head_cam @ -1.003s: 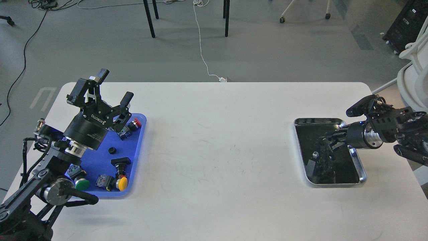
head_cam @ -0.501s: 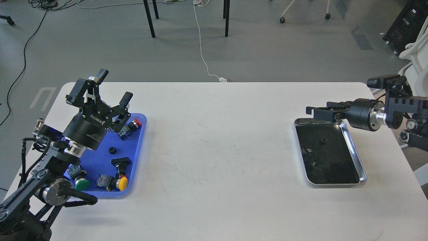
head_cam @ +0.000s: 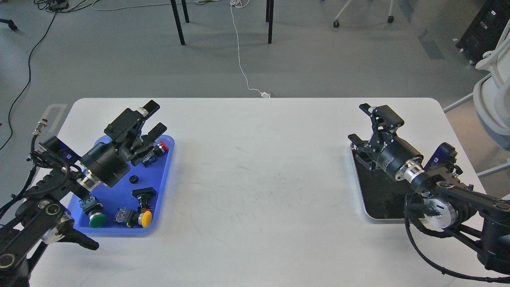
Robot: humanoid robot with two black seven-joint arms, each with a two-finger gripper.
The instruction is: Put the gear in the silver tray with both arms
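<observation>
The silver tray (head_cam: 373, 196) lies at the right of the white table; my right arm covers its far and right parts. My right gripper (head_cam: 365, 124) is open and empty, raised over the tray's far left corner with its fingers pointing up and left. A small black round gear-like part (head_cam: 134, 179) lies on the blue tray (head_cam: 116, 194) at the left. My left gripper (head_cam: 154, 118) is open and empty, above the blue tray's far end, up and right of the black part. What lies inside the silver tray under the right arm is hidden.
The blue tray also holds a red button (head_cam: 161, 146), a green button (head_cam: 97, 220), a yellow button (head_cam: 146, 218) and a black switch (head_cam: 144, 193). Bare white table (head_cam: 259, 179) lies between the two trays. Chair legs and a white cable are on the floor beyond.
My right arm swung up and now comes in from the lower right, covering much of the silver tray. My left gripper tilted and shifted right over the blue tray.
</observation>
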